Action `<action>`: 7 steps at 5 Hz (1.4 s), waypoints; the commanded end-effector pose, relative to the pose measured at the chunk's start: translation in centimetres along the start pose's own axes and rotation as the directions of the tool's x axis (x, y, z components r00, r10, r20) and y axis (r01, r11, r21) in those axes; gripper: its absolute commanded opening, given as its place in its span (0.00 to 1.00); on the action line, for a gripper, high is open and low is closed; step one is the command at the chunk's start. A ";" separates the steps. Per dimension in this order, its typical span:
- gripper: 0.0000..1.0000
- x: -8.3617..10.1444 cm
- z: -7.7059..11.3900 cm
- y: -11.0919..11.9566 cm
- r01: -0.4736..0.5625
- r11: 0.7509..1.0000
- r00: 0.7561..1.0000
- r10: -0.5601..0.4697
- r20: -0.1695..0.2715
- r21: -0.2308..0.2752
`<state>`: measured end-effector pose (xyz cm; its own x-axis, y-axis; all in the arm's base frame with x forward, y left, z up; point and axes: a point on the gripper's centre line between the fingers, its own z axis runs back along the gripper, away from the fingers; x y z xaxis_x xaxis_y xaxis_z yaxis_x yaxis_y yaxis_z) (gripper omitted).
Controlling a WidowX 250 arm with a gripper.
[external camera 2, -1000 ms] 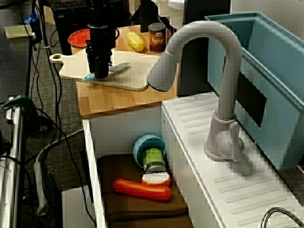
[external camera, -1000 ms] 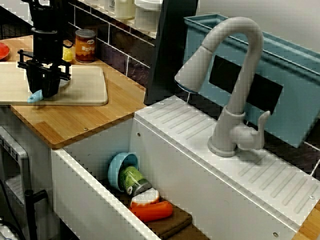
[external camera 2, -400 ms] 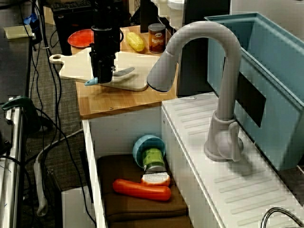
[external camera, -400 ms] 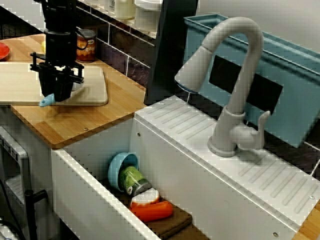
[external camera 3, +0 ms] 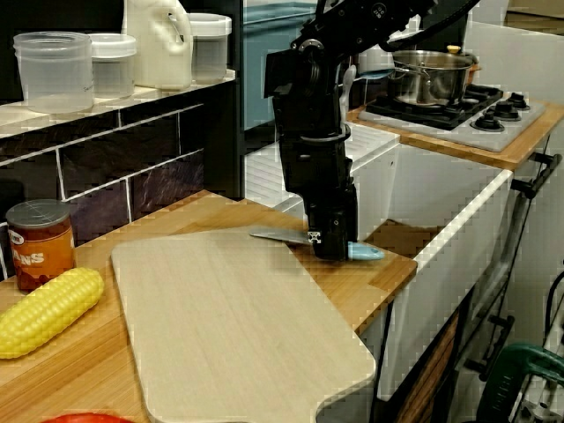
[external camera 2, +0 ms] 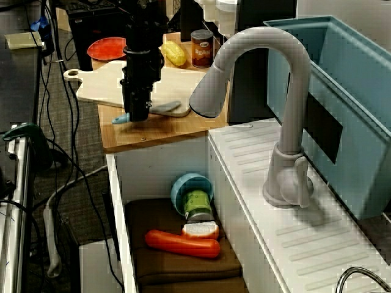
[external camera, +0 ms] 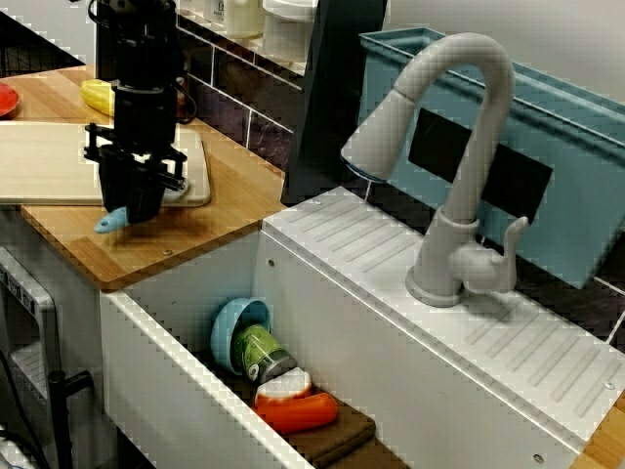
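While my gripper (external camera: 132,207) pinches the knife (external camera: 109,223), nothing is set down yet.
Faucet-side view: blue handle juts over the counter (external camera: 195,230), past the cutting board (external camera: 49,161). Sink-end view: knife hangs short of the sink (external camera 2: 159,165). Counter-level view: blade reaches the board's far edge.

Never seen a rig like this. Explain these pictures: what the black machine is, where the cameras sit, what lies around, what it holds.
The black machine is a robot arm; its end, the gripper, has fingers. Two cameras look across the white sink and tap toward the wooden counter, one lower, one higher; the third sits at the counter and looks back toward the stove. On the counter lie a pale cutting board, a corn cob and a can. In the sink lie a blue bowl, a green can and an orange carrot-like toy. The fingers are closed on a knife with a light blue handle, at the board's edge.
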<state>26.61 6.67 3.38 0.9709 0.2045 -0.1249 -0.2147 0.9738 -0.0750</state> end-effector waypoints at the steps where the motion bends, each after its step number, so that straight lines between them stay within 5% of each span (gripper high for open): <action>1: 0.00 -0.8 1.7 -3.7 0.102 0.994 0.989 -0.106 0.100 0.039; 2: 0.00 -1.2 1.6 -4.8 0.204 0.979 0.976 -0.203 0.082 -0.008; 5: 0.00 -2.5 1.2 -5.8 0.306 0.942 0.948 -0.289 0.134 -0.137; 7: 0.00 -2.8 1.1 -5.8 0.310 0.938 0.945 -0.287 0.156 -0.153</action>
<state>25.13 0.36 3.80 0.9978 -0.0657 0.0001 0.0632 0.9598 -0.2735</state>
